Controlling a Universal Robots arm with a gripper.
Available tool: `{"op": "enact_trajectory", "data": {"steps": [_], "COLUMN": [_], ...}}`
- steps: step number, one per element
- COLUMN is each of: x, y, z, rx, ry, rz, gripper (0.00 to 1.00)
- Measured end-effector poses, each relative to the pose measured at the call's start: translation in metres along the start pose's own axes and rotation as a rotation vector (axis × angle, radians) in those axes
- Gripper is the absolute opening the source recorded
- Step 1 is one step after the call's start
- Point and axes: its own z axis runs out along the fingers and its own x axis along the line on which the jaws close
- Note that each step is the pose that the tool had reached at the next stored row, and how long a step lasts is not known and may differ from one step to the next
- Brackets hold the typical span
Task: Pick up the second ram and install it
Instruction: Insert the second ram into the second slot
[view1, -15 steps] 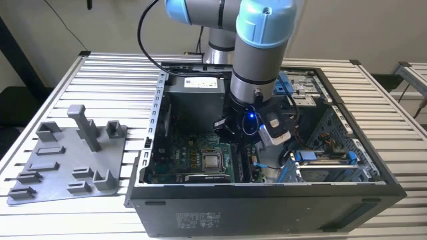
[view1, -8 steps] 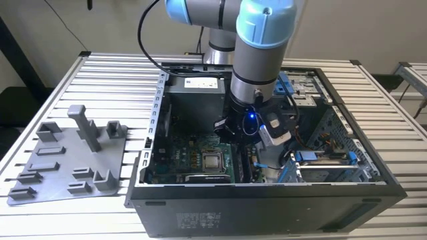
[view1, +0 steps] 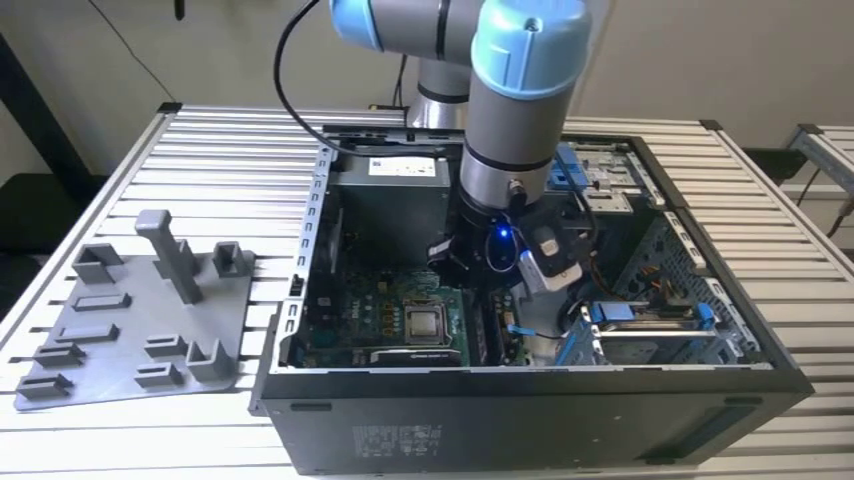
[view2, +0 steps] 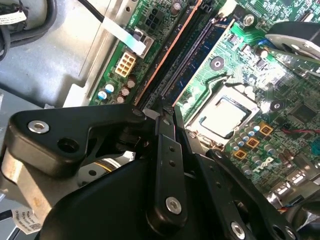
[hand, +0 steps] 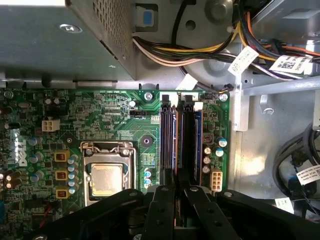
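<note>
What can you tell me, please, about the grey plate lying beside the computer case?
The grey plate looks like matte moulded plastic, a flat slab in one colour. One tall post rises from it, with several low, blocky holders set around it. It lies flat on the white slatted table, to the exterior view's left of the open computer case. Its nearest corner comes close to the case, but whether they touch cannot be told.
</note>
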Motion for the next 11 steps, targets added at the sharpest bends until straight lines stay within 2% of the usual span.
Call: {"op": "enact_trajectory", "data": {"steps": [11], "x": [0.0003], "y": [-0.0001], "z": [0.0069], "rx": [0.0004], "ry": [0.0002], "rz": [-0.001], "gripper": [0.14]}}
